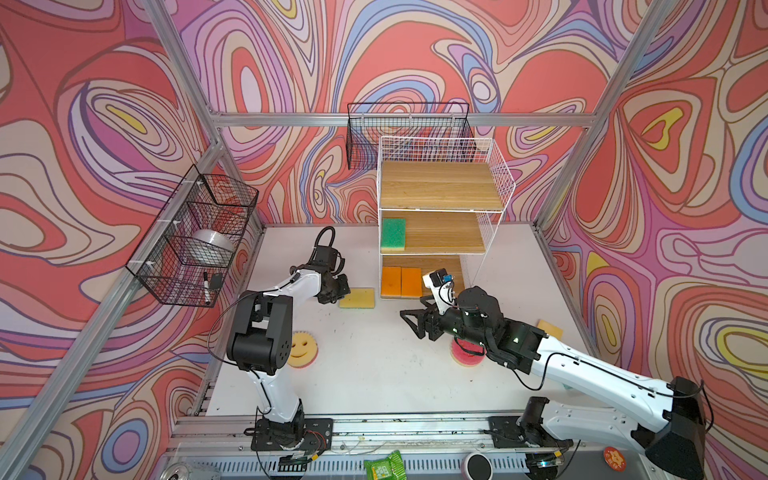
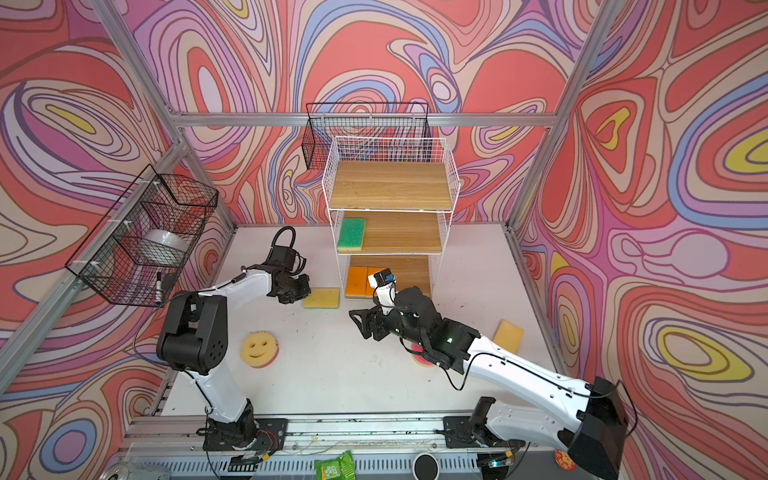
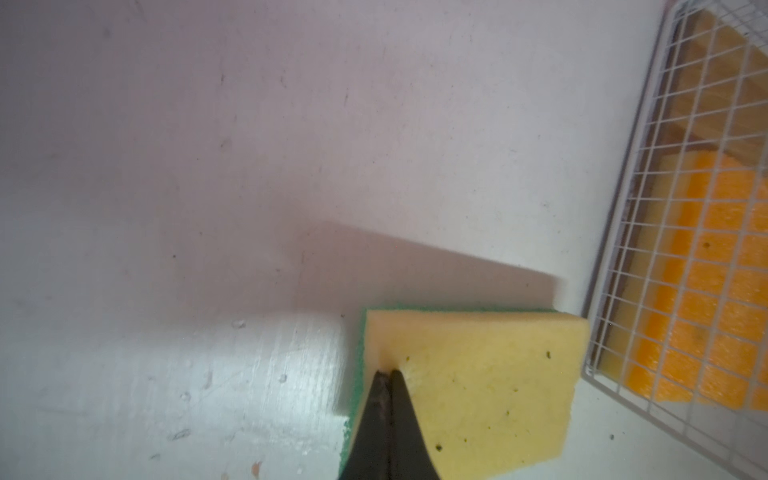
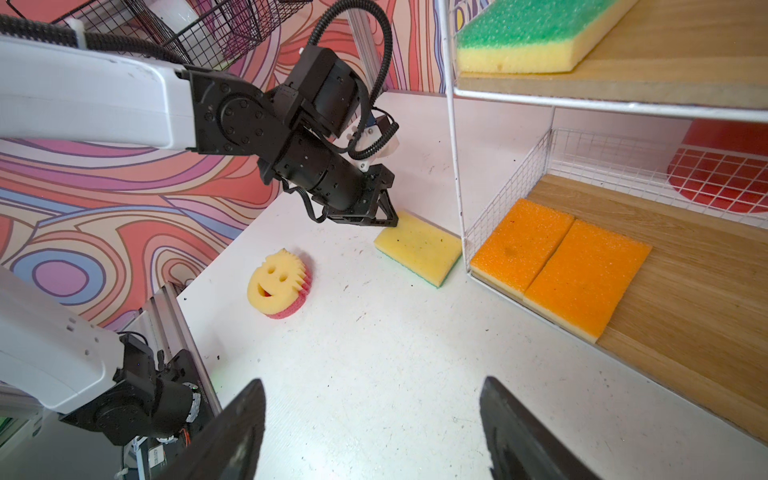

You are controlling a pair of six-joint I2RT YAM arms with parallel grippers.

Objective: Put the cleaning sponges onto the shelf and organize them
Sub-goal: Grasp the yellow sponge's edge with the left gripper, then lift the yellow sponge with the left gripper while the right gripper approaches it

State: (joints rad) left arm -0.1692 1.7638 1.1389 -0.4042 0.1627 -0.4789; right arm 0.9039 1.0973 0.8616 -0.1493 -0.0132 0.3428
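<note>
Yellow foam up, green side down, the yellow sponge [image 1: 356,298] lies flat on the bench [image 1: 374,382]. In both top views it is just left of the shelf [image 1: 379,239], at its bottom corner. Its right edge is just beside the shelf's wire side; I cannot tell if they touch.

The left fingers [image 3: 403,415] are closed tight together. Their tips push on the sponge's yellow top by its left edge and make a little dent. The right fingers [image 4: 515,440] are spread wide and hold nothing, over bare bench in the middle of the frame.

Two orange sponges [image 1: 401,281] lie side by side, touching, on the bottom board [image 4: 685,266]. A green sponge [image 1: 393,234] sits at the left end of the middle board [image 1: 444,232], with bare wood to its right. The smiley sponge [image 1: 302,348] is at the lower left, well apart from both.
</note>
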